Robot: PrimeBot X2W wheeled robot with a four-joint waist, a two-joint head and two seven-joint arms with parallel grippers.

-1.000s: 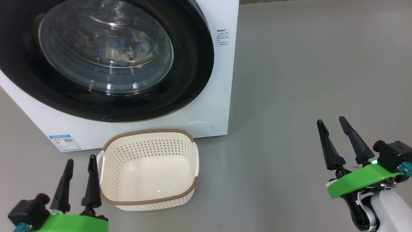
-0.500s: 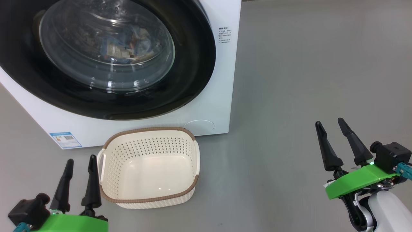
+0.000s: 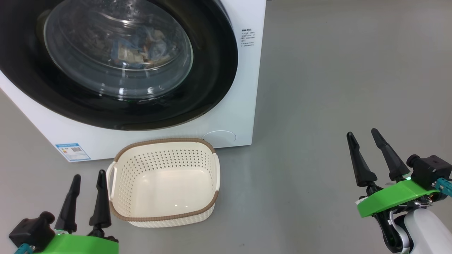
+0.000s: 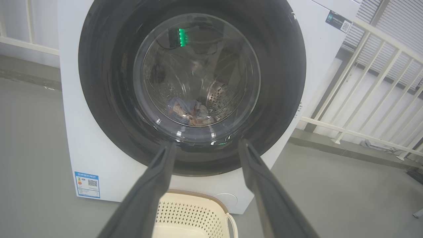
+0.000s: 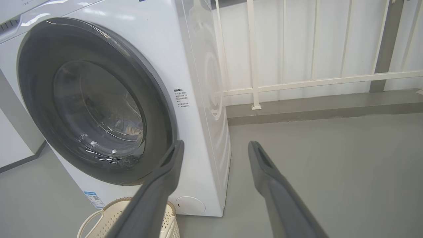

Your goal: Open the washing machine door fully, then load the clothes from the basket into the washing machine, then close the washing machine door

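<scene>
On the grey floor (image 3: 335,70) in the head view, the washing machine (image 3: 243,88) stands at upper left. Its round black door (image 3: 212,81) is closed flat against the front. The clothes (image 3: 137,49), blue with brown patches, lie inside the machine behind the door glass (image 3: 88,70). The basket (image 3: 162,141) sits on the floor just in front of the machine, below the door, with its bare bottom visible. The left claw (image 3: 89,174) is at lower left, just beside the basket's left handle (image 3: 110,176), fingers spread, grasping nothing. The right claw (image 3: 362,133) is at lower right, well apart from basket and machine, fingers spread, grasping nothing.

Left wrist view: both fingers point at the lower part of the closed door. The clothes show through the glass at the bottom of the drum (image 4: 219,97). The basket's far rim lies between the fingers. A blue label (image 4: 87,184) marks the machine's lower front corner.

Right wrist view: the fingers stand parted, one across the machine's front corner, the other over bare floor. A white railing (image 5: 297,81) runs behind the machine.
</scene>
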